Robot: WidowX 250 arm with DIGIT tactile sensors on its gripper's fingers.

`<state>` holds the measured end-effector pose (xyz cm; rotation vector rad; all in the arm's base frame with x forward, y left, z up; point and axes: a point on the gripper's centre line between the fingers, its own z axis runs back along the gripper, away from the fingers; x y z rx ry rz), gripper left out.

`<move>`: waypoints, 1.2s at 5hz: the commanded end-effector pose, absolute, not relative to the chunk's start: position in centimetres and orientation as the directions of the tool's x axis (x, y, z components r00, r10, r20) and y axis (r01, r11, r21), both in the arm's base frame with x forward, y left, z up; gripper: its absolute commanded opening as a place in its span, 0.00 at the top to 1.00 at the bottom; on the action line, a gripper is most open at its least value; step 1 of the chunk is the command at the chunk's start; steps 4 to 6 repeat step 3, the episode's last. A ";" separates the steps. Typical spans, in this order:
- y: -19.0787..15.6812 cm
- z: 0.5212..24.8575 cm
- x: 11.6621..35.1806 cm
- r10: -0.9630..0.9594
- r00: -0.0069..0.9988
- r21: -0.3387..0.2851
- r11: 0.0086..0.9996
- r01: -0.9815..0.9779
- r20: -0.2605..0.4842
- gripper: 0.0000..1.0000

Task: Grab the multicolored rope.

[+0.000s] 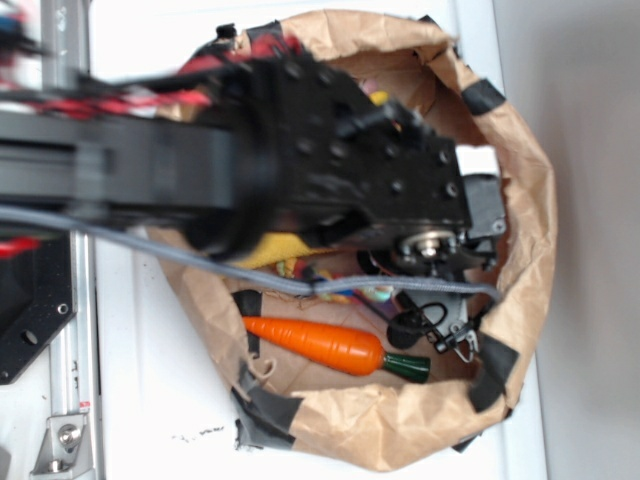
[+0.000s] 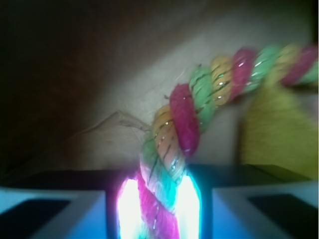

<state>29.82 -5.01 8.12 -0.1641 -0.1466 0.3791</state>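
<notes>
Wrist view: the end effector (image 2: 158, 209) is closed down to the rope's width, with the multicolored rope (image 2: 199, 99) pinched between its fingers (image 2: 75, 211), the rope rising and curving right above brown paper. Exterior view: the arm (image 1: 300, 150) reaches into a taped paper bag (image 1: 530, 200); an orange carrot (image 1: 320, 343) lies near the bag's lower wall, and a yellow item (image 1: 280, 252) shows under the arm.

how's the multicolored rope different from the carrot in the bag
The multicolored rope is soft, twisted strands of pink, yellow and green; the carrot is smooth and plain orange with a dark green end. The rope curves in an arc, while the carrot is straight and tapered. In the wrist view the rope sits between the fingers of the gripper; the carrot lies free on the floor of the paper bag. Both are inside the bag.
</notes>
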 end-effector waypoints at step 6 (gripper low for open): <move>-3.0 23.6 26.1 0.059 0.981 -0.132 0.991 -0.035 0.186 1.00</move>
